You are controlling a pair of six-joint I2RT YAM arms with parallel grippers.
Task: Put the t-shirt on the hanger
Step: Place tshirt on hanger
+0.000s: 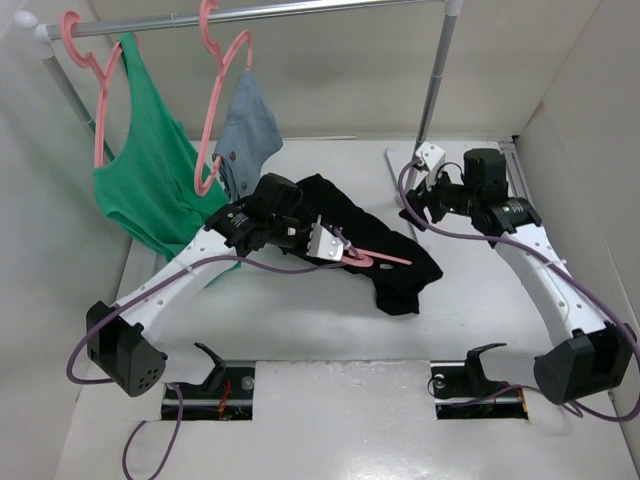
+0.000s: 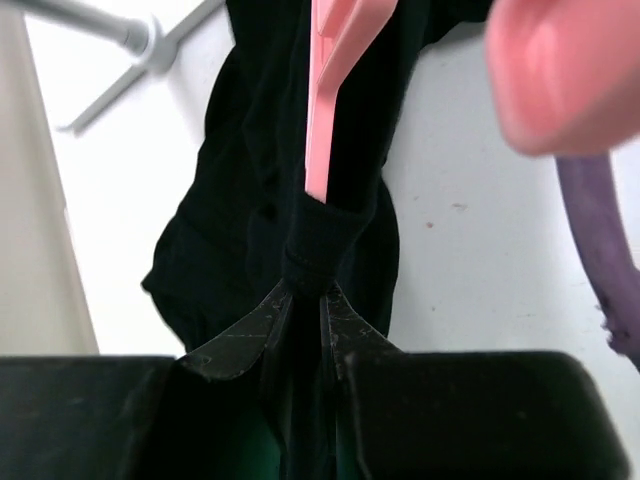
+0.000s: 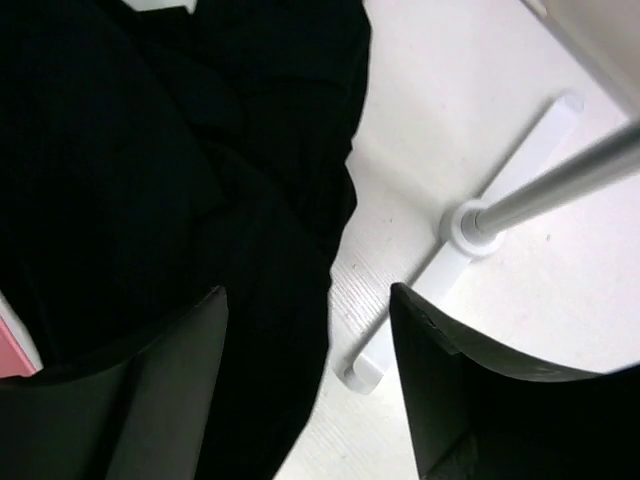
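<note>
The black t-shirt (image 1: 385,255) lies crumpled on the white table in the top view. The pink hanger (image 1: 378,259) lies across it, with one arm tucked into the cloth. My left gripper (image 1: 338,250) is shut on a fold of the t-shirt (image 2: 250,220). In the left wrist view the hanger (image 2: 325,110) sticks out of the cloth just beyond the gripper (image 2: 307,292). My right gripper (image 1: 415,207) is open and empty over the shirt's far right edge. In the right wrist view the gripper (image 3: 308,300) hovers above the t-shirt (image 3: 150,170) and bare table.
A green tank top (image 1: 145,175) and a blue-grey garment (image 1: 248,130) hang on pink hangers from the rail (image 1: 260,14) at the back left. The rack's post (image 1: 437,75) and white foot (image 3: 480,230) stand close to my right gripper. White walls enclose the table.
</note>
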